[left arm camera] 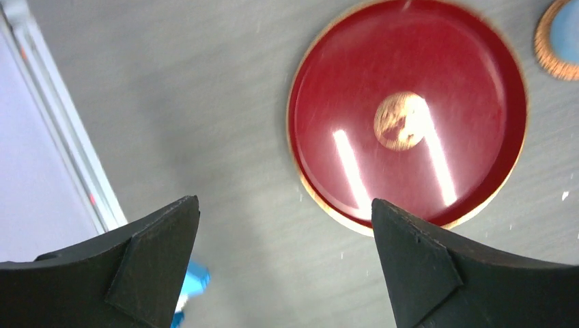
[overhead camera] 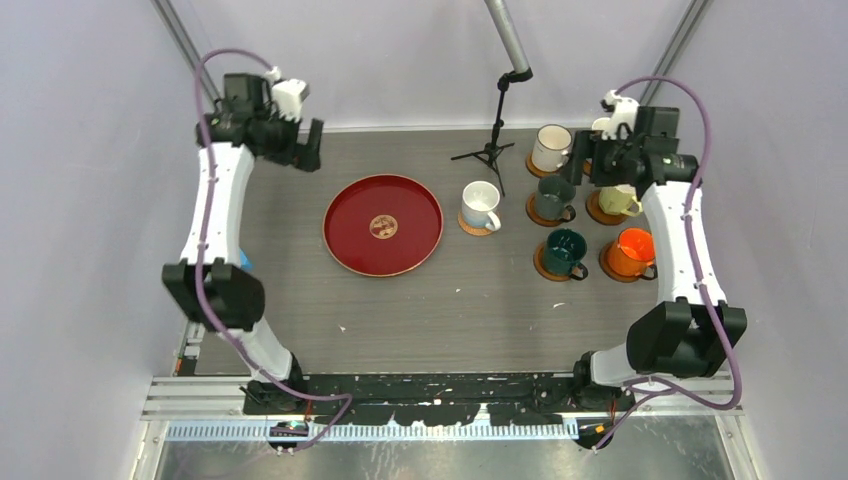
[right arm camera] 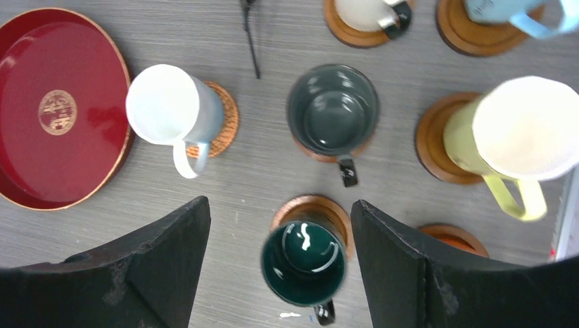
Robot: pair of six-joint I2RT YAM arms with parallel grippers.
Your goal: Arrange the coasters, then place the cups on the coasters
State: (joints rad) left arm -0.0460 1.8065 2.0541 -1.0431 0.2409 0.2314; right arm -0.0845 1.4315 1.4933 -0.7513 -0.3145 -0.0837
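Dotting grey table (overhead camera: 450, 310), cups (overhead camera: 563, 247), coasters (right arm camera: 431, 140), lilac walls (overhead camera: 400, 60), left gripper (left arm camera: 283, 203) agape, right gripper (right arm camera: 280, 203) agape

Bright, even light comes from above, and the shadows are soft and faint. Ahead of the left pincer (left arm camera: 283, 200), the red tray (left arm camera: 341, 89) looks blurry and has two white glare streaks. Between the fingers of the right pincer (right arm camera: 278, 201), the teal cup (right arm camera: 302, 263) glints. To its right, the yellow cup (right arm camera: 526, 130) looks washed out.
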